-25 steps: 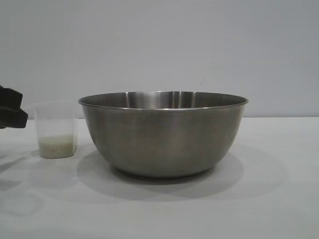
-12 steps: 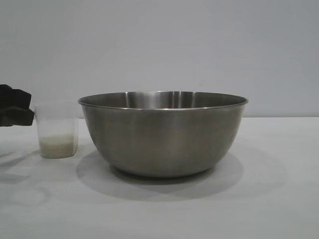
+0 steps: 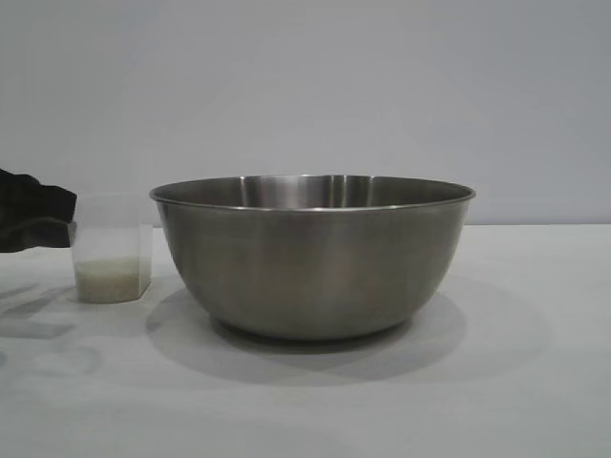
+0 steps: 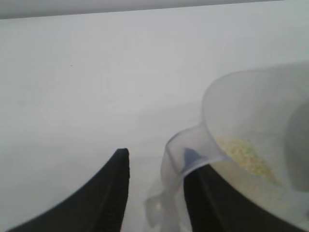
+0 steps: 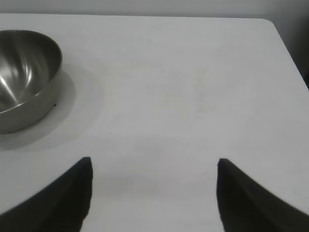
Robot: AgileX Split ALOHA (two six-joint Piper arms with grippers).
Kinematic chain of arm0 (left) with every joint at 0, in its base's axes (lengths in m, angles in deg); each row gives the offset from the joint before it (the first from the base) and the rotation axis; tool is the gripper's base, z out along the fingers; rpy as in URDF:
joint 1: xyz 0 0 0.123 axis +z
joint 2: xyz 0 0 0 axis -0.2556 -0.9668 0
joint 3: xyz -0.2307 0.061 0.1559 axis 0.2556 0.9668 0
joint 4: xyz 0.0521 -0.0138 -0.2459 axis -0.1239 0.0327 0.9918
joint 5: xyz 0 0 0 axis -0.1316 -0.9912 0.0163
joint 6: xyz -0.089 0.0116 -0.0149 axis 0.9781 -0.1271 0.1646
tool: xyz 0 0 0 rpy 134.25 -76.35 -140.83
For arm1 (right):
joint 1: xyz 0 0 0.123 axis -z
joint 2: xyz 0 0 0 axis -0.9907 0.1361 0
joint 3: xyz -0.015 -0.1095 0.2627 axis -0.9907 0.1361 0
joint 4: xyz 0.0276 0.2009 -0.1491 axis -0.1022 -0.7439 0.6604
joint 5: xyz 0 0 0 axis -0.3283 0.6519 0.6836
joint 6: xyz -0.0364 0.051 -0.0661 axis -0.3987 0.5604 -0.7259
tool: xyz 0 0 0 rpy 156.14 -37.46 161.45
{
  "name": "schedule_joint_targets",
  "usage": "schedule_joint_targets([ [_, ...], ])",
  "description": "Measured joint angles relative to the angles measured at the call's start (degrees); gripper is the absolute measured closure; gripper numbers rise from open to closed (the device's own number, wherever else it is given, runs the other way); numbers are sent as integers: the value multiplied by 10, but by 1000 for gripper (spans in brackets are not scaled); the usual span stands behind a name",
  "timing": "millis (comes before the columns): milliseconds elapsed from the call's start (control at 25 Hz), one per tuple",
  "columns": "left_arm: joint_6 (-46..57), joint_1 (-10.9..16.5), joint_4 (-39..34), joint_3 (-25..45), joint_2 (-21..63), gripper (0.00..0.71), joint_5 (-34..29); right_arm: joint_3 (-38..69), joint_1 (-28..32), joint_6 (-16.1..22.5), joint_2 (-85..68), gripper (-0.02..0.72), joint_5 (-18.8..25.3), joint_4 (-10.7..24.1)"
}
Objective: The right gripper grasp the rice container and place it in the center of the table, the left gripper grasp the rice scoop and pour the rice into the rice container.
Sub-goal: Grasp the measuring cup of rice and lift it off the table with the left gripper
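The rice container (image 3: 313, 258), a big steel bowl, stands in the middle of the white table (image 3: 535, 382). The rice scoop (image 3: 113, 250), a translucent cup, stands upright left of it with rice (image 3: 107, 280) in its bottom. My left gripper (image 3: 33, 221) reaches in from the left edge up against the scoop. In the left wrist view it (image 4: 157, 153) is open, and the scoop's loop handle (image 4: 171, 164) lies between its fingers, over one fingertip; rice (image 4: 244, 154) shows inside the cup. My right gripper (image 5: 153, 162) is open and empty over bare table, away from the bowl (image 5: 24, 72).
The table's far edge and rounded corner (image 5: 270, 23) show in the right wrist view. A plain grey wall (image 3: 305, 86) stands behind the table. Bare table surface lies to the right of the bowl.
My left gripper has moved right, from apart from the scoop to up against its side. The scoop and the rice in it have moved slightly right; the bowl has not moved.
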Motion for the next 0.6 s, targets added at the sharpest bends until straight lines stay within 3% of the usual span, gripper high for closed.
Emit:
schedule_joint_targets([
  [320, -22, 0, -1, -31, -2, 438, 0, 0, 0, 0, 0, 220, 0, 0],
  [600, -41, 0, -27, -65, -19, 710, 0, 0, 0, 0, 0, 220, 0, 0],
])
